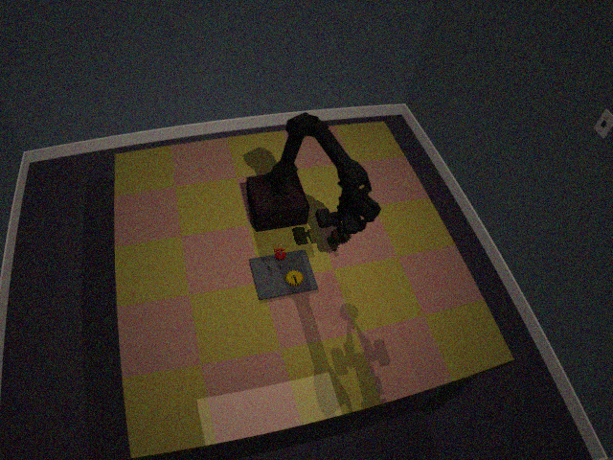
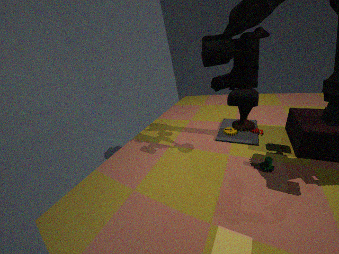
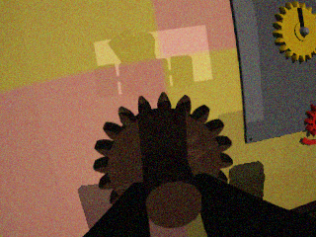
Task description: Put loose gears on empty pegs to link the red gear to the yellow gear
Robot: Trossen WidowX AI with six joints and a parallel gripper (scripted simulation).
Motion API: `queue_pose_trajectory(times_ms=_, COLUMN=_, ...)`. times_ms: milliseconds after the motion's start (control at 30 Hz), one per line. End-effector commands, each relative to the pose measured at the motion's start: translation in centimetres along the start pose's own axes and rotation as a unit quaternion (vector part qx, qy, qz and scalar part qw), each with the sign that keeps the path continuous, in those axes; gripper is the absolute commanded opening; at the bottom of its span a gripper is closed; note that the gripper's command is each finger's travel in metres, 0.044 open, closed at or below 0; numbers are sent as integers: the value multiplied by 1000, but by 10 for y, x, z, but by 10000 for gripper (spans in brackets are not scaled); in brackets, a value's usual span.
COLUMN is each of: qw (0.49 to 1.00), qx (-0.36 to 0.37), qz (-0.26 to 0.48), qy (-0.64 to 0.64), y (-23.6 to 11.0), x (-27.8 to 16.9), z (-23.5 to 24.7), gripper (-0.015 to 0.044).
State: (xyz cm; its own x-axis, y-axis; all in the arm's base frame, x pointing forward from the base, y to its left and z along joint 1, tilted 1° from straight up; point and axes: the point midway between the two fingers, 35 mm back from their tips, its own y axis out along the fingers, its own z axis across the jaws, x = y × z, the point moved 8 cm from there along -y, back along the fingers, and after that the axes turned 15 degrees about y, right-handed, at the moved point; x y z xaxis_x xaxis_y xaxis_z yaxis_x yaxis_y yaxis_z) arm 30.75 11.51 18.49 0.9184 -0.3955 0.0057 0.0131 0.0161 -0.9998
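My gripper [image 2: 243,119] [image 3: 170,189] is shut on the hub of a large brown gear [image 2: 237,125] [image 3: 123,153]. It holds the gear level above the table, to the side of the grey board [image 1: 267,289] [image 2: 238,139] [image 3: 267,99]. The yellow gear [image 1: 288,277] [image 2: 230,132] [image 3: 287,40] with a black stripe and the small red gear [image 1: 278,254] [image 2: 255,131] [image 3: 311,120] sit on the board. Small dark pegs [image 1: 269,267] show faintly. A green gear [image 2: 267,164] with a raised hub stands on the table; the arm hides it in the top view.
The dark arm base [image 1: 277,202] [image 2: 309,134] stands beside the board, near the red gear's side. A blue-grey wall [image 2: 82,95] rises at the left of the exterior view. Arm shadows lie across the checkered table. The image is dim and grainy.
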Motion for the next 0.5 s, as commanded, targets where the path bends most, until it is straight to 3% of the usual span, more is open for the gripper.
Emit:
queue_pose_trajectory(times_ms=0, qw=1000, qx=-1, qz=2, qy=-1, y=5, x=5, z=-8, gripper=0)
queue_pose_trajectory(times_ms=467, qw=1000, qx=-2, qz=1, qy=1, y=18, x=24, z=-36, gripper=0)
